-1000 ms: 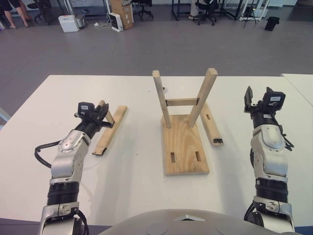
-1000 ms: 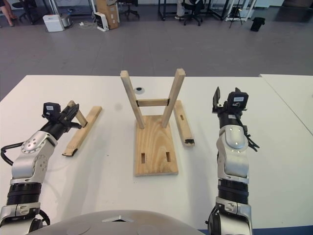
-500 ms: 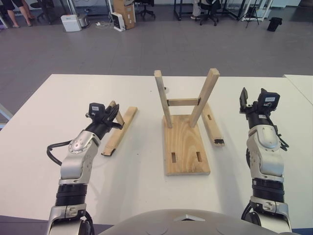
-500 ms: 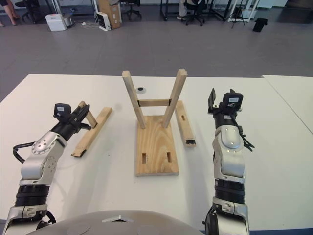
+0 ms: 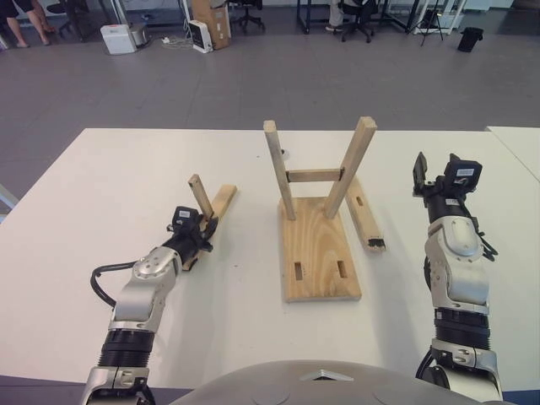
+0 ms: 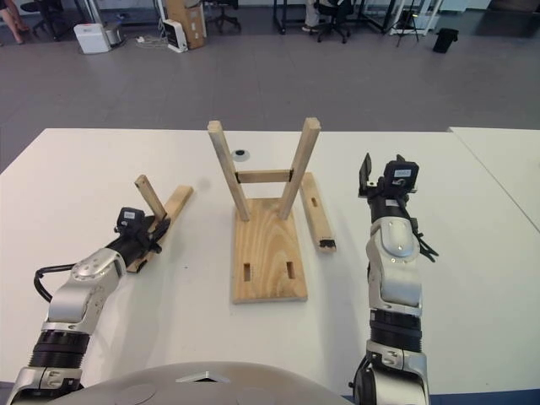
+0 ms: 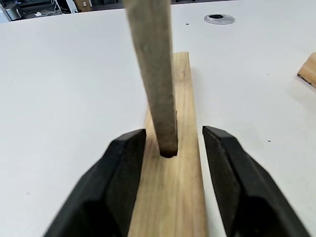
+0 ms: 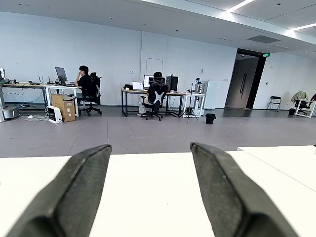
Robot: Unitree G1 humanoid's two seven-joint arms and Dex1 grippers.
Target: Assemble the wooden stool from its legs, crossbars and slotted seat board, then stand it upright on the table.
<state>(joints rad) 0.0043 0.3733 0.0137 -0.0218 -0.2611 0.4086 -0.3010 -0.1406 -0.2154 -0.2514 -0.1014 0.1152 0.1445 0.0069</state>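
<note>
The slotted seat board (image 5: 321, 253) lies flat mid-table with two legs (image 5: 278, 169) (image 5: 352, 167) standing in it, joined by a crossbar (image 5: 314, 175). A loose leg (image 5: 364, 215) lies along the board's right edge. To the left another leg (image 5: 221, 201) lies flat, and a crossbar (image 5: 200, 194) sticks up from its slot. My left gripper (image 5: 199, 233) is open and low at the crossbar's foot. Its fingers (image 7: 118, 173) stand close on either side of the leg (image 7: 173, 197), just in front of the crossbar (image 7: 153, 64). My right gripper (image 5: 434, 173) is raised at the table's right, open and holding nothing.
A round cable grommet (image 6: 240, 153) sits in the white table behind the standing legs. A second white table (image 5: 519, 143) begins at the far right. Bare tabletop (image 5: 110, 186) spreads left of the loose parts and in front of the board.
My left gripper has come down to the flat leg and opened at the crossbar's foot, leaving the crossbar standing free. That leg shifted slightly right early on. The right arm has barely moved.
</note>
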